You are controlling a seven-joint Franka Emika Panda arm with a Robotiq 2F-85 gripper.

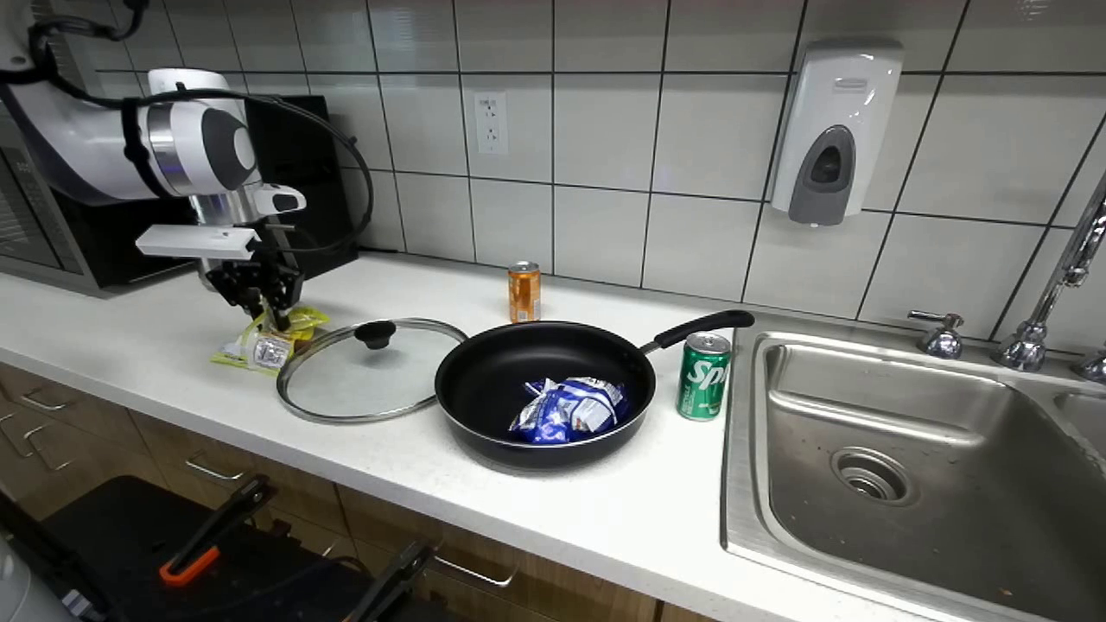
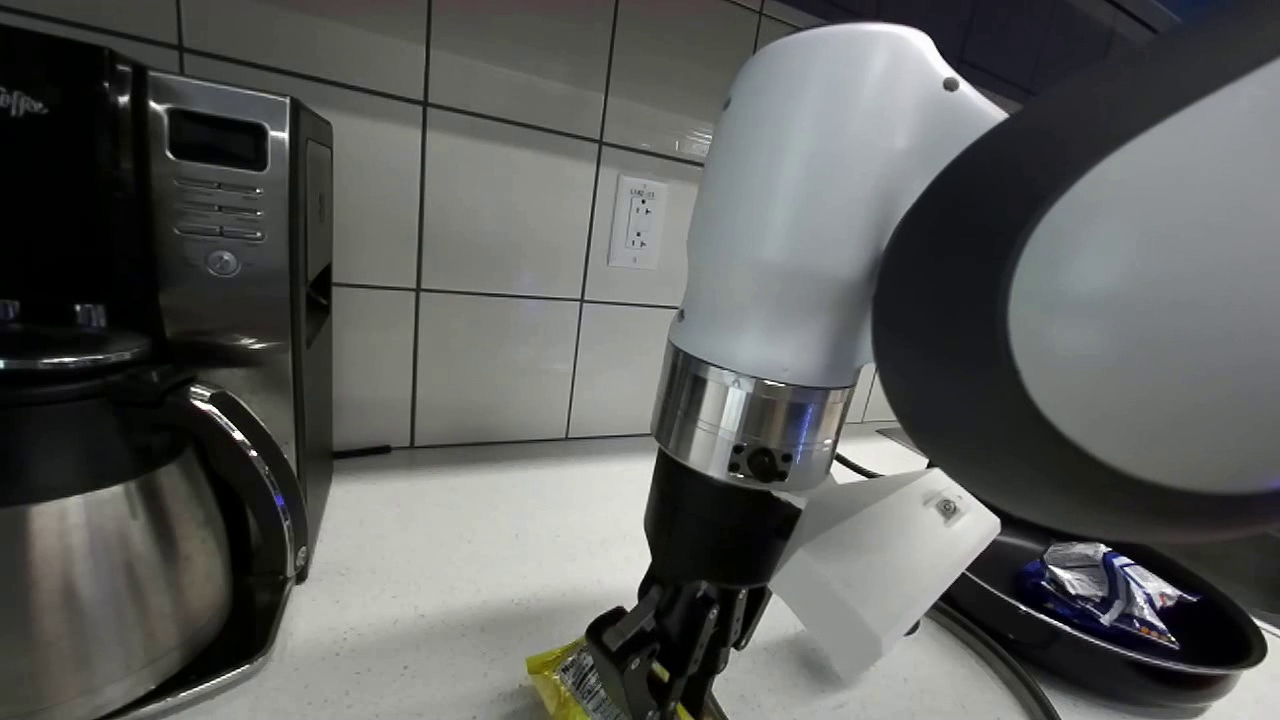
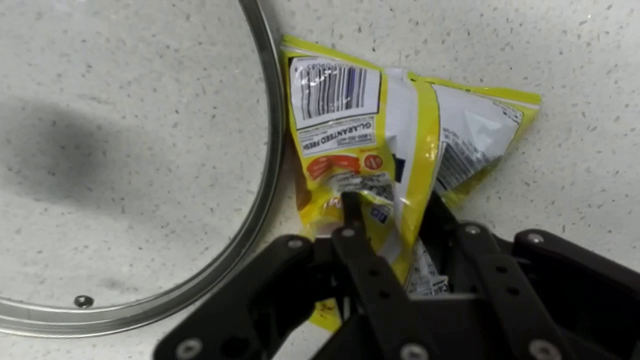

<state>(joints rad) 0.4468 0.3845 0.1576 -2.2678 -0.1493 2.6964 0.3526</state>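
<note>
A yellow snack bag [image 3: 335, 95] with white label panels and a barcode lies crumpled on the speckled white counter. My gripper [image 3: 392, 205] reaches down over it, with its fingers [image 3: 352, 210] on either side of a raised fold. The plastic bunches up between them, and the jaws are still closing on the bag. In an exterior view the gripper [image 1: 275, 318] is low at the counter with the yellow bag [image 1: 268, 350] under and around its tips. The fingertips are cut off at the bottom of an exterior view, where a corner of the bag [image 2: 550, 680] sticks out.
A glass lid [image 1: 397, 371] lies right beside the bag. Past it stands a black pan [image 1: 484, 367] holding a blue bag [image 1: 575, 410]. An orange can [image 1: 524, 294], a green can [image 1: 704, 380] and a sink [image 1: 881, 415] are farther along. A coffee maker [image 2: 230, 270] stands near the arm.
</note>
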